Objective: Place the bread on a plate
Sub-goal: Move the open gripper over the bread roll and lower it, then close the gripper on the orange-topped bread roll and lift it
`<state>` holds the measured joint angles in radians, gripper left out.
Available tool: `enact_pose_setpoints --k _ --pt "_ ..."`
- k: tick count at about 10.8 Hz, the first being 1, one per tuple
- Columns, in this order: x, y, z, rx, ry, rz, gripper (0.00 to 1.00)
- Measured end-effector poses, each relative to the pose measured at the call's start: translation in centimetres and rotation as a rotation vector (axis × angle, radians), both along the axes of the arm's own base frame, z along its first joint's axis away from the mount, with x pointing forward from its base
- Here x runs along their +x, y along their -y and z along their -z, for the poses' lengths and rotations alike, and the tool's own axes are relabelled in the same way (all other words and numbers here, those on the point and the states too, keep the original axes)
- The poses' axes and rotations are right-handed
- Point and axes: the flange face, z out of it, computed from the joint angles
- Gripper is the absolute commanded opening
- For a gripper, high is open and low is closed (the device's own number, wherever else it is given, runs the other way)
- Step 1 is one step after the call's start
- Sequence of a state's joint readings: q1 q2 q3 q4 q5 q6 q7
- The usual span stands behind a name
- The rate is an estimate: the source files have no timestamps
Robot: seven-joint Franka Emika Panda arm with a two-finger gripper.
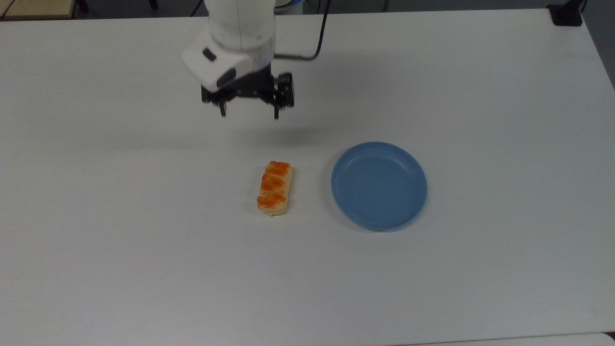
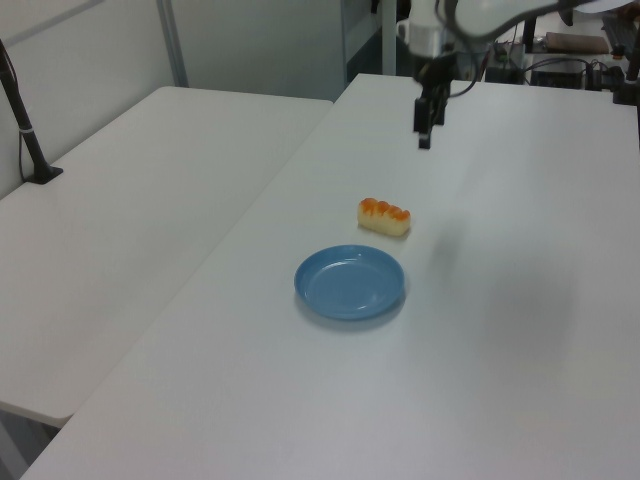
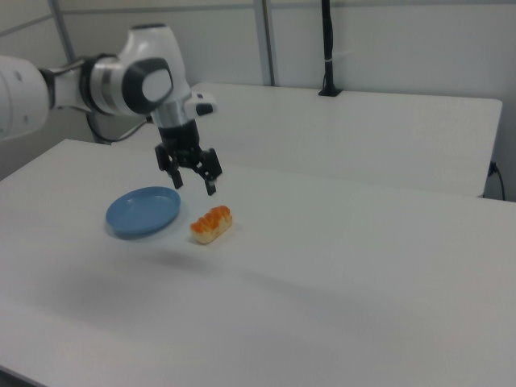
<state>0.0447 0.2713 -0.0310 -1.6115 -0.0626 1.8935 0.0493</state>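
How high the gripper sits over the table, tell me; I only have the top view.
Observer: In the right view the gripper hangs open in the air, well clear of the table.
Operator: Compare its fingertips with the bread's top.
Observer: In the left view the fingertips end above the top of the bread, with bare table between them, so there is no contact.
Operator: Give me the plate's profile.
Observer: The right view shows the plate as shallow, with a low raised rim, lying flat beside the bread.
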Motion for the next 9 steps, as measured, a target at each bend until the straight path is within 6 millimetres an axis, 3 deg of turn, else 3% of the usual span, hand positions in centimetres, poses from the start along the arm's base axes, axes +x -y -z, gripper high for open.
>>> enact_pose_setpoints --k 3,5,7,8,9 --pt "2.7 -1.1 6.4 0.011 0.028 0.037 1.0" --pt "3.8 -3.6 10.7 0.014 0.033 0.045 1.0" --pt "4.7 -4.9 13.7 0.019 0.062 0.062 1.0" --pt "5.0 -5.0 14.5 0.02 0.069 0.062 0.93" --pt "5.1 -5.1 14.9 0.02 0.067 0.061 0.77"
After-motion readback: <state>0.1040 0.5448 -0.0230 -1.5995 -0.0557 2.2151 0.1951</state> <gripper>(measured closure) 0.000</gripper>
